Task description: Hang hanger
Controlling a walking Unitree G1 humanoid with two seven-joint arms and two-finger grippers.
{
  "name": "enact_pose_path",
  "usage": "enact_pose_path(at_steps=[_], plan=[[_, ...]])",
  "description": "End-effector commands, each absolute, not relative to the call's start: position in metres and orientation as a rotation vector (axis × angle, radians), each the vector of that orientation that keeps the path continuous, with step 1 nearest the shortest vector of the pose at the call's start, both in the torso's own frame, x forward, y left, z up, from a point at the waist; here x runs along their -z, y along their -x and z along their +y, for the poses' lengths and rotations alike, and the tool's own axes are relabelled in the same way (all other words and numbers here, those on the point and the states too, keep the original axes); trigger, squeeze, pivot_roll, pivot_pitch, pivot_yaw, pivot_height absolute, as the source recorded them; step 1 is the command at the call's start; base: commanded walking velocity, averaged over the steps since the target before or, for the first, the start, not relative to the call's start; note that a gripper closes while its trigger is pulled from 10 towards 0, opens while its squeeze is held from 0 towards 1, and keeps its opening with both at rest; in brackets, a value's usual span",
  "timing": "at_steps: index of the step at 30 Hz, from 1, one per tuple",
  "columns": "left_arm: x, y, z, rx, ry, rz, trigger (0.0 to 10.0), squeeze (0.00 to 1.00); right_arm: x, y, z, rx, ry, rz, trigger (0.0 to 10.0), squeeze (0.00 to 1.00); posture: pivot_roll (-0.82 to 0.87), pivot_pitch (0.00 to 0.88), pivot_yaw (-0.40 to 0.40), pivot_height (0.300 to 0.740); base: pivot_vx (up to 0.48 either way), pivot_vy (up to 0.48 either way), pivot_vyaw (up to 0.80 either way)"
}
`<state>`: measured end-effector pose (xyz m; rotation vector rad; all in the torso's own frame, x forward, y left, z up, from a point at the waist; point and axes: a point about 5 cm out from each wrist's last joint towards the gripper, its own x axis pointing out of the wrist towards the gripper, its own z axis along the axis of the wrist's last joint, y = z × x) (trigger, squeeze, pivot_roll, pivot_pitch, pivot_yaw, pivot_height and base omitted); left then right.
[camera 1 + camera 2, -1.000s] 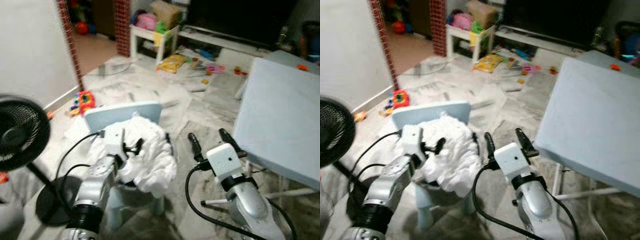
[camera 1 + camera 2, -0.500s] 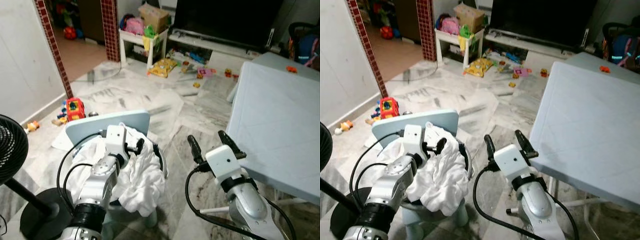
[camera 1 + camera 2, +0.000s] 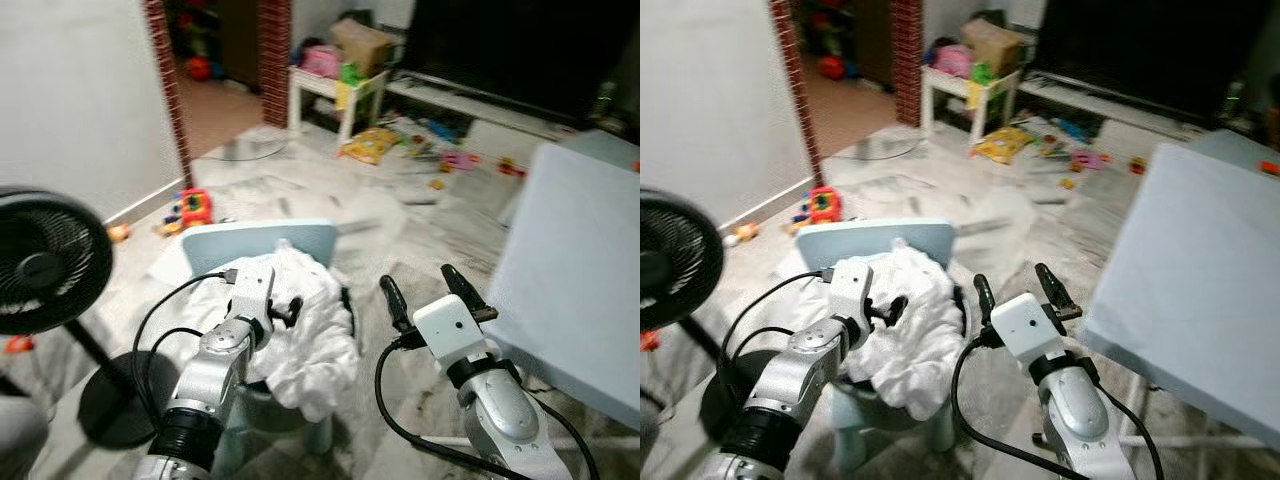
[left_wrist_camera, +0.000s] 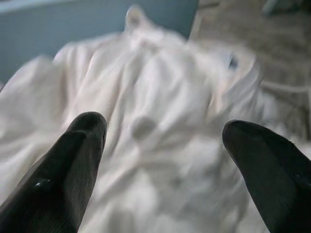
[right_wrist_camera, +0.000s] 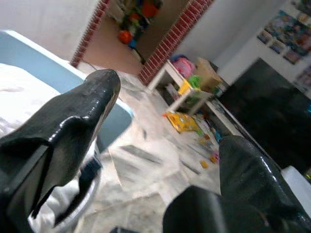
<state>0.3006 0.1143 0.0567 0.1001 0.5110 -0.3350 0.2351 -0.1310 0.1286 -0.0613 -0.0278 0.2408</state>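
Observation:
A crumpled white garment (image 3: pixel 310 335) lies heaped on a small light-blue chair (image 3: pixel 250 242). A thin dark curved piece (image 3: pixel 346 302) pokes out at the cloth's right edge; I cannot tell whether it is the hanger. My left gripper (image 3: pixel 287 310) hovers just over the top of the heap. In the left wrist view the left gripper (image 4: pixel 163 126) is open, with the blurred garment (image 4: pixel 160 87) between its fingers and nothing gripped. My right gripper (image 3: pixel 416 278) is open in the air to the right of the chair, holding nothing.
A black standing fan (image 3: pixel 45 262) is at my left, its round base (image 3: pixel 115 400) on the floor. A large light-blue table (image 3: pixel 585 290) stands close on the right. Toys (image 3: pixel 195 205) litter the marble floor; a white shelf (image 3: pixel 335 85) and brick pillar (image 3: pixel 165 95) stand farther off.
The whole picture has swung sideways, so the camera has moved. Both grippers have moved a little: the left stays open over the garment, the right open beside the chair.

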Motion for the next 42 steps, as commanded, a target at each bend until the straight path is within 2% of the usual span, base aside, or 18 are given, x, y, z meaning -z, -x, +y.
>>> enact_pose_path(at_steps=[1,7,10,15,24,33,42], plan=[[-0.066,-0.300,0.097,0.419,-0.111,0.480,10.0,0.00,-0.130,-0.236,-0.134,-0.234,0.066,-0.035,10.0,0.00,0.08,0.000,-0.091,0.740,0.000,0.000,0.00],[-0.056,-0.301,0.100,0.429,-0.037,0.573,10.0,0.00,-0.131,-0.237,-0.133,-0.232,0.058,-0.033,10.0,0.00,0.08,0.000,-0.092,0.740,0.000,0.000,0.00],[-0.068,-0.308,0.090,0.506,-0.015,0.541,10.0,0.00,-0.132,-0.236,-0.133,-0.234,0.057,-0.035,10.0,0.00,0.07,0.000,-0.091,0.740,0.000,0.000,0.00],[-0.066,-0.309,0.083,0.531,-0.030,0.566,10.0,0.00,-0.132,-0.235,-0.134,-0.232,0.061,-0.033,10.0,0.00,0.06,0.000,-0.089,0.740,0.000,0.000,0.00],[-0.049,-0.315,0.084,0.477,0.029,0.670,10.0,0.00,-0.135,-0.234,-0.132,-0.241,0.063,-0.034,10.0,0.00,0.04,0.000,-0.090,0.740,0.000,0.000,0.00],[-0.052,-0.325,0.083,0.444,0.006,0.634,10.0,0.00,-0.137,-0.228,-0.133,-0.240,0.073,-0.029,10.0,0.00,0.01,0.003,-0.091,0.740,0.000,0.000,0.00],[-0.053,-0.329,0.069,0.475,-0.014,0.631,10.0,0.00,-0.141,-0.218,-0.135,-0.226,0.078,-0.017,10.0,0.00,-0.03,0.038,-0.083,0.740,0.000,0.000,0.00]])
